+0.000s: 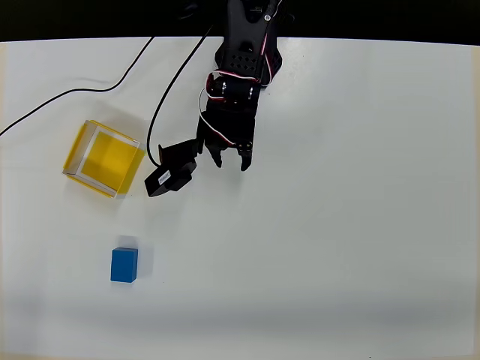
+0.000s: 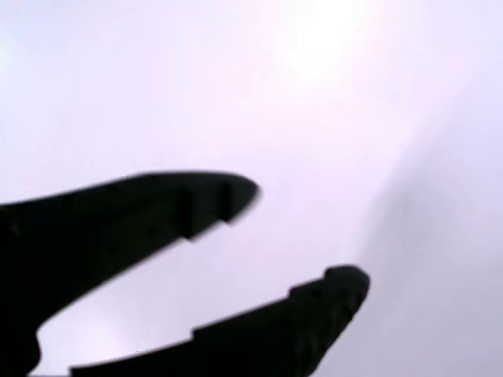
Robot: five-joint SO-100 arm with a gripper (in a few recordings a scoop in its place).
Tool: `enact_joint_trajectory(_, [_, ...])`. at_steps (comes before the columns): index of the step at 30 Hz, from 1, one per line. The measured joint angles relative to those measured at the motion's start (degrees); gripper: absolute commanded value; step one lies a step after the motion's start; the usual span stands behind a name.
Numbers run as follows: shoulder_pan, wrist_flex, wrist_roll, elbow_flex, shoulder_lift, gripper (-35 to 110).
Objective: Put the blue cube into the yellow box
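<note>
The blue cube [image 1: 124, 265] sits flat on the white tabletop [image 1: 345, 225], near the lower left of the overhead view, touching nothing. The yellow box [image 1: 103, 157] stands up and slightly left of the cube, well apart from it, open top upward and turned at an angle to the tabletop edge; its translucent yellow inside holds nothing. My tool [image 1: 231, 162] hangs up and to the right of the cube, farther from it than the box is, with its two black fingers parted and nothing between them. In the wrist view my tool [image 2: 306, 236] shows as two dark fingers spread partly open against the bare, washed-out tabletop [image 2: 330, 94]. A small black camera block [image 1: 171, 172] juts from my wrist between tool and box, and a black cable [image 1: 75, 91] trails across the tabletop above the box.
</note>
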Motion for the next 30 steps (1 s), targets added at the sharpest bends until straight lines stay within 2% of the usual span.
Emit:
enact_joint_trajectory(6, [8.35, -3.69, -2.46, -17.14, -19.16, 40])
enact_joint_trajectory(14, [19.86, -18.37, -11.51, -30.85, -37.71, 40])
enact_joint_trajectory(18, [24.17, -22.59, -12.92, -36.83, -45.44, 39])
enact_joint_trajectory(23, [26.72, -26.1, -13.01, -44.3, -54.05, 50])
enact_joint_trajectory(30, [27.6, -30.23, -10.11, -50.45, -63.28, 57])
